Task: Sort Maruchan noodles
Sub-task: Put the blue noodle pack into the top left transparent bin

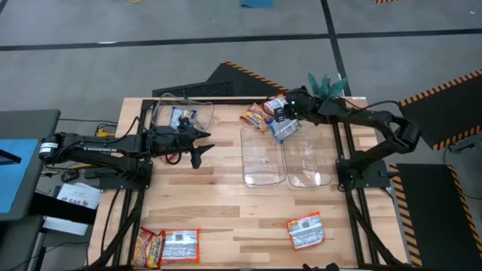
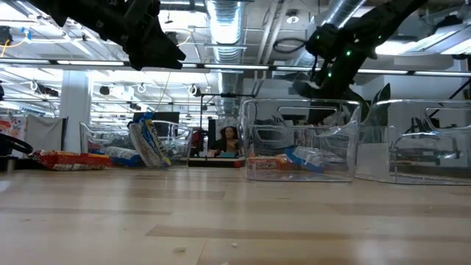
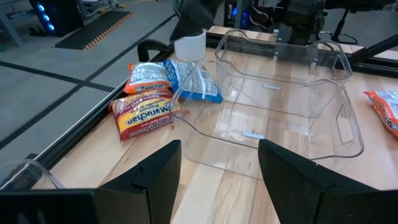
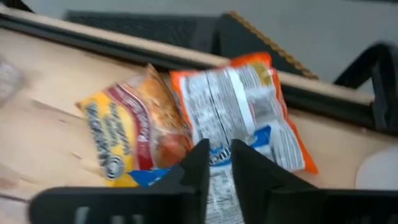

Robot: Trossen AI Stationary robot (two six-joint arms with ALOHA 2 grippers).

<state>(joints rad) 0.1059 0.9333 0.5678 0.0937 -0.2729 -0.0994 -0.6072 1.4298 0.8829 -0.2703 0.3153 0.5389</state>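
My right gripper (image 1: 280, 114) is at the table's far edge, opening above a blue-and-white Maruchan packet (image 1: 285, 130) beside the far rims of two clear bins (image 1: 263, 175). A red-and-yellow packet (image 4: 124, 137) and an orange-and-white packet (image 4: 249, 102) lie flat on the table just beyond it. My left gripper (image 1: 197, 148) hovers open over bare table, left of the bins, and holds nothing. A third clear bin (image 1: 197, 102) at far left holds a blue packet (image 1: 182, 118) leaning against its wall. My right gripper holds nothing between the two fingers, which come from above, slanting from the table's right. The packet lies below the fingers (image 3: 198, 84).
Near the table's near edge lie a red-and-yellow and an orange-and-white packet side by side (image 1: 169, 245), and another orange-and-white packet (image 1: 305, 230) to their right. Bare wood lies between these and the bins. A green plant (image 1: 327, 85) stands at the far right corner.
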